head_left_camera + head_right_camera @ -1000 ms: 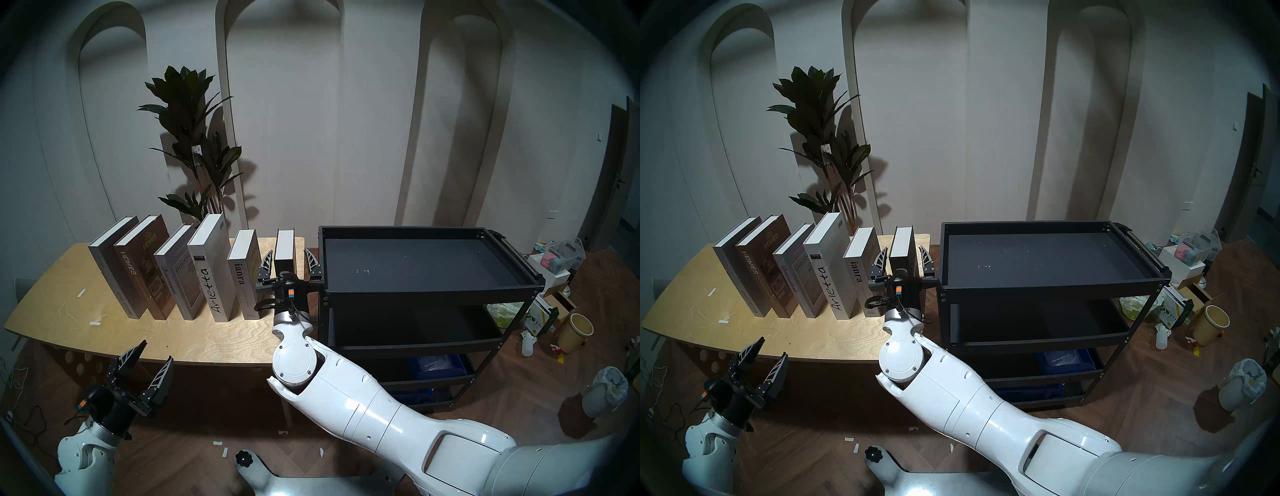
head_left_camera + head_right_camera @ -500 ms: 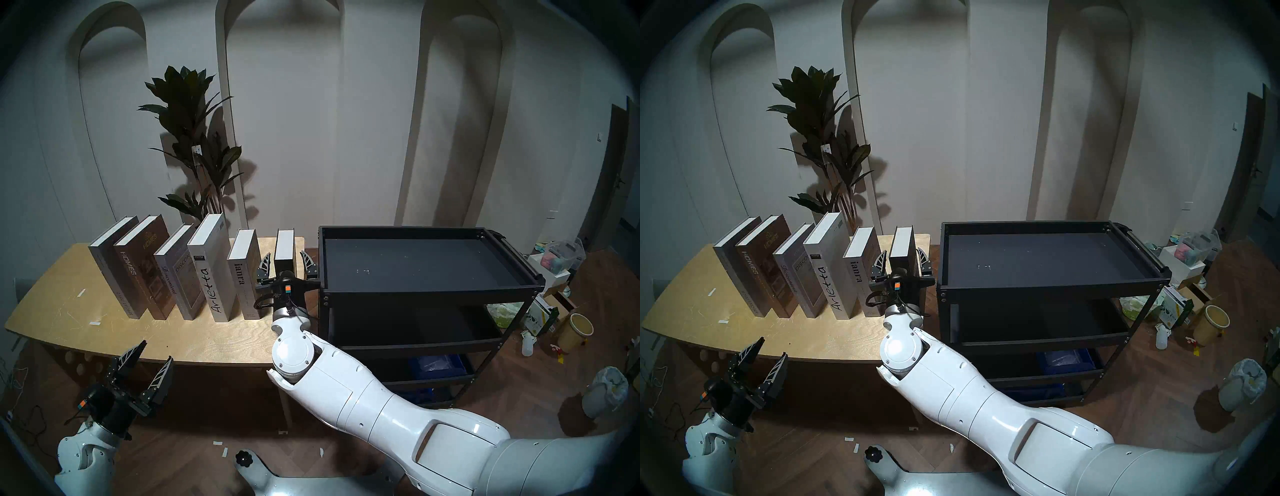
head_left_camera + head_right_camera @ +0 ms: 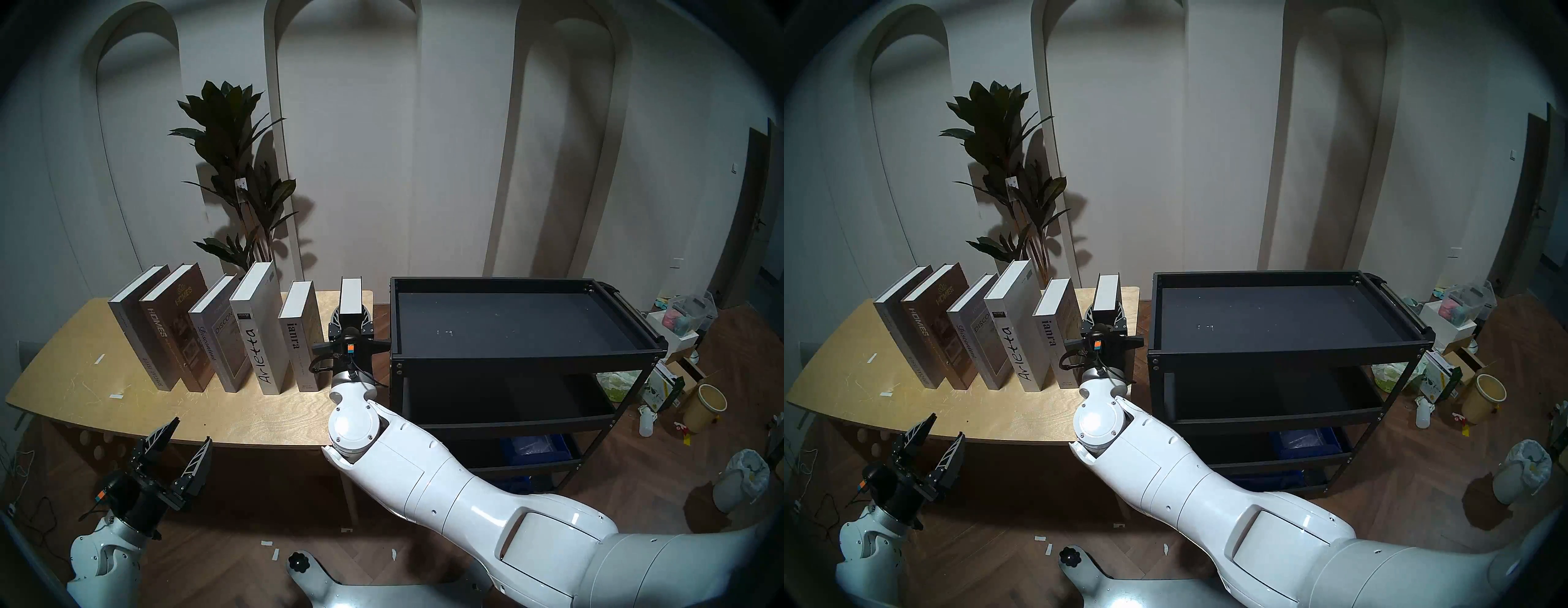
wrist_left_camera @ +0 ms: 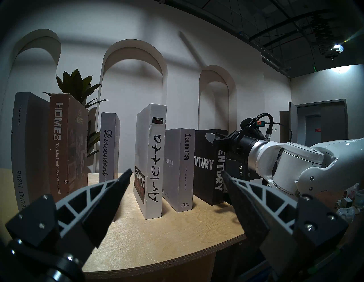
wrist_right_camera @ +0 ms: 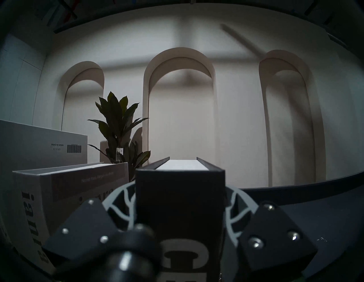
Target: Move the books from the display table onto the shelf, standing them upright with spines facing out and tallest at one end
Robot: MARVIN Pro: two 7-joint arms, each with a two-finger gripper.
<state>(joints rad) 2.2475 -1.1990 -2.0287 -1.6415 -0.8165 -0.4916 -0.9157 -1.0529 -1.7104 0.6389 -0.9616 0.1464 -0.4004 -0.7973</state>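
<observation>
Six books stand upright in a row on the plywood display table: Special Issue, HOMES, Discontent, Arletta, ianra and black CENTURY at the right end. My right gripper is shut on the CENTURY book near its top, one finger on each cover. Its foot shows on the table in the left wrist view. My left gripper is open and empty, in front of the table's front edge. The black shelf stands right of the table, its top tray bare.
A tall potted plant stands behind the table. The shelf's lowest tier holds a blue crate. On the floor to the right are a yellow bucket, boxes and a white bin.
My right gripper's fingers, spread wide on either side of the CENTURY book before, have closed onto its covers. The left arm has not moved.
</observation>
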